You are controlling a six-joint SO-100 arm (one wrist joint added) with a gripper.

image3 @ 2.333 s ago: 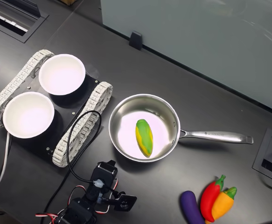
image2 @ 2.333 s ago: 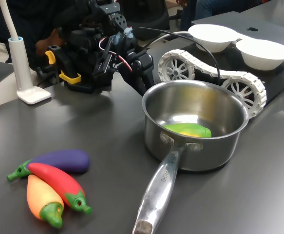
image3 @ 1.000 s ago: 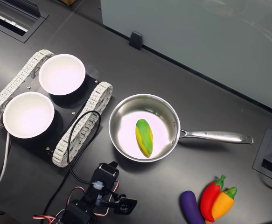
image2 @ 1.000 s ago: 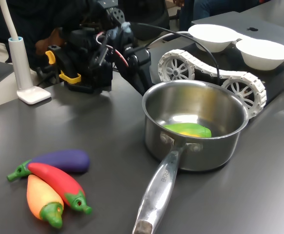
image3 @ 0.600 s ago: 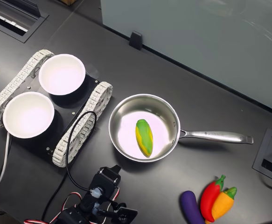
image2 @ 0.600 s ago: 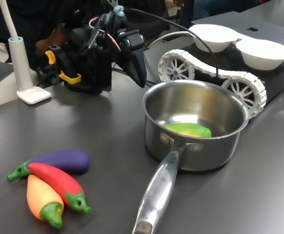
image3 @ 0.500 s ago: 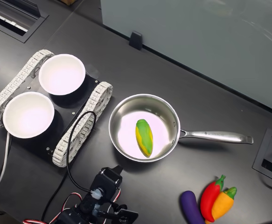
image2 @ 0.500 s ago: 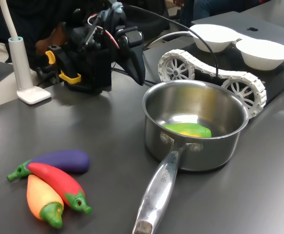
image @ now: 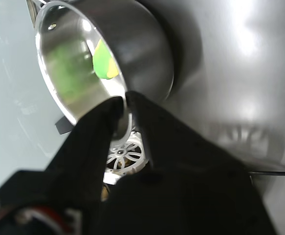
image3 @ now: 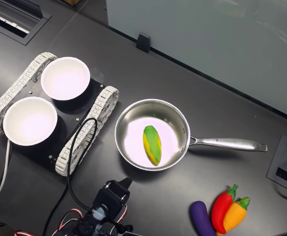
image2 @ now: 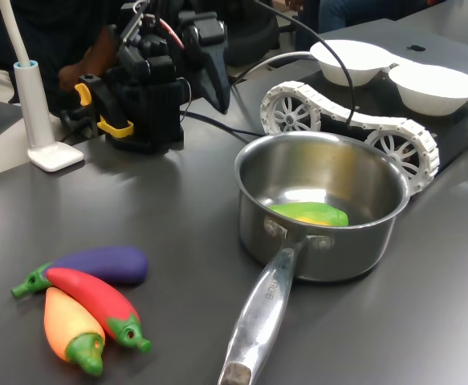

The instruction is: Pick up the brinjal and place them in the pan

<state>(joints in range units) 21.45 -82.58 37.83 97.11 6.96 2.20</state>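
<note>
Lying brinjal (image2: 105, 264), stem toward first exterior view's left

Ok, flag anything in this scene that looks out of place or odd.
One thing stands out: the pan already holds a green-and-yellow toy vegetable, lying loose on its floor, while the brinjal sits on the table beside the red chili toy and orange pepper toy. Nothing looks spilled, tipped or damaged.

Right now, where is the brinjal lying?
The brinjal lies on the table at the first exterior view's lower left, touching the red chili toy and apart from the pan.
</note>
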